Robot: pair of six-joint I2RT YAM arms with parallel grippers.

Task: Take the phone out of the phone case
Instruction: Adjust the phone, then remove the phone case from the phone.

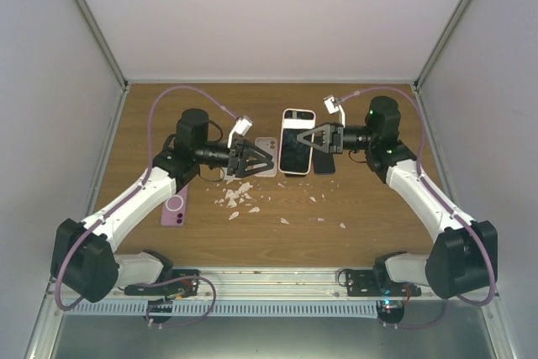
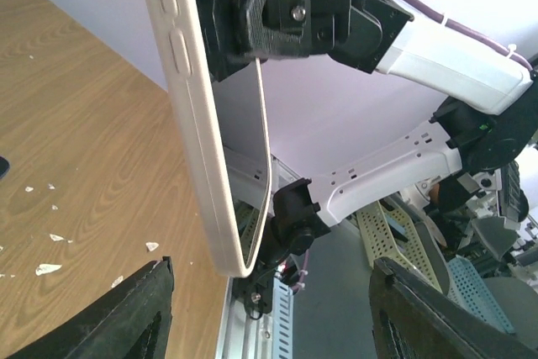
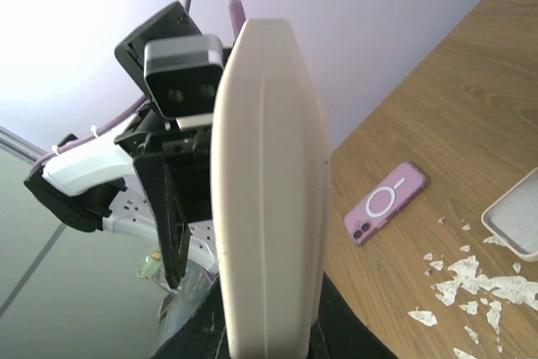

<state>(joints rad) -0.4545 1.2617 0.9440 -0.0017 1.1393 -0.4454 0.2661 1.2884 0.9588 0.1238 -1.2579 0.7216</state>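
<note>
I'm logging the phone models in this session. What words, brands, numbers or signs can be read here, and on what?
No words, brands or numbers are readable in any view.
Only sign: a white ring, no lettering, on the back of the purple phone on the table.
The white case in the right gripper shows plain surfaces.

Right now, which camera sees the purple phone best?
Right wrist: the whole purple phone shows, unblocked. Top view has it smaller, beside the left arm. Left wrist misses it.
</note>
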